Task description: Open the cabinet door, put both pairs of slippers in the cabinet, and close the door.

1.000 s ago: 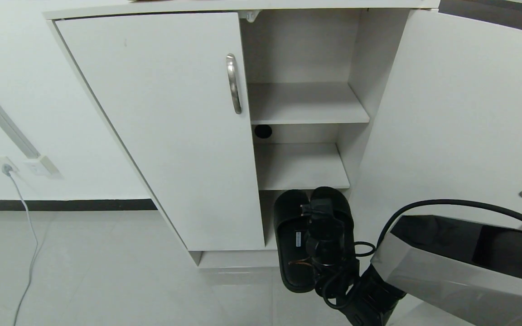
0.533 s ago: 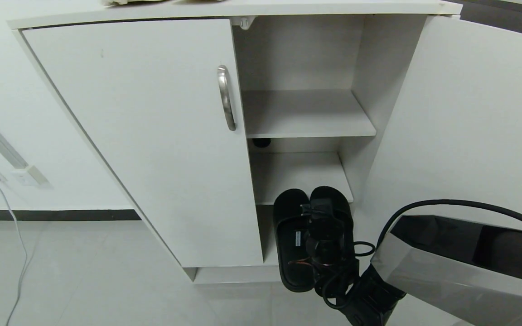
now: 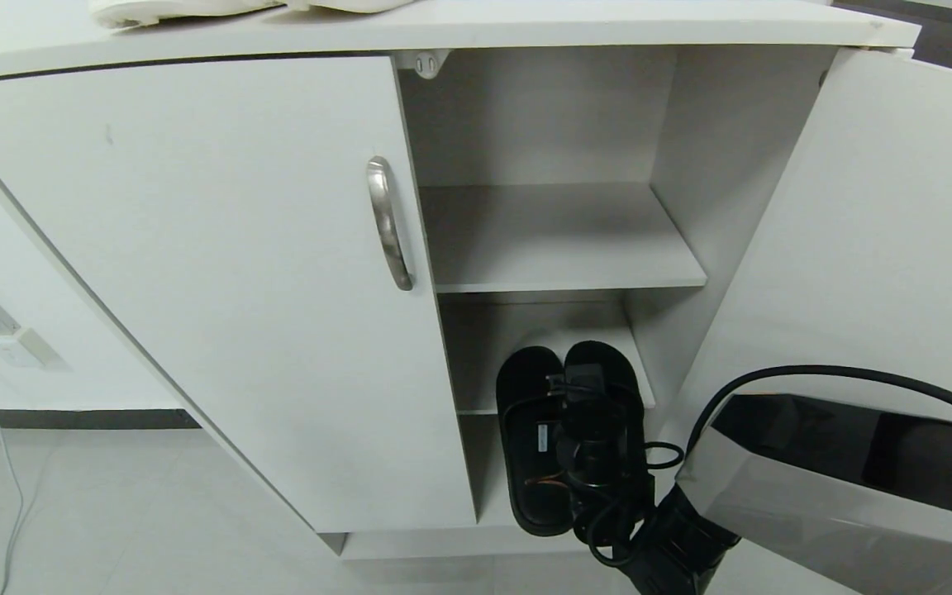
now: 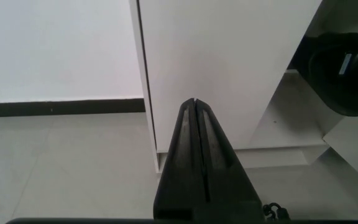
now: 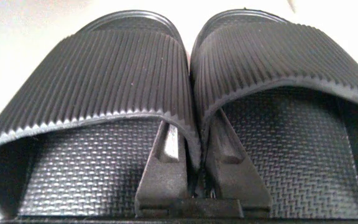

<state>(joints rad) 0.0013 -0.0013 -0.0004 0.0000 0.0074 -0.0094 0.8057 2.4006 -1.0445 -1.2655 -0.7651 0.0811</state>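
Pinching black slippers (image 5: 117, 74) together, right pincer (image 5: 193, 137) in wrist view, open cabinet (image 3: 559, 240) in head view, left pincer (image 4: 194, 107) closed.

Drawn nearer to the cabinet (image 3: 195, 289) over the last second, shifting the whole head view rather than the furniture. Brought the black slippers (image 3: 538, 446), pinched in the right gripper (image 3: 582, 388), from level with the front edge of the lower shelf (image 3: 468, 372) to above it, with toes now past that edge. Uncovered the cabinet top (image 3: 608, 33) and the pale slippers (image 3: 187, 10) lying on it toward its left end. Lost the dark hole in the back panel behind the upper shelf (image 3: 559, 235).
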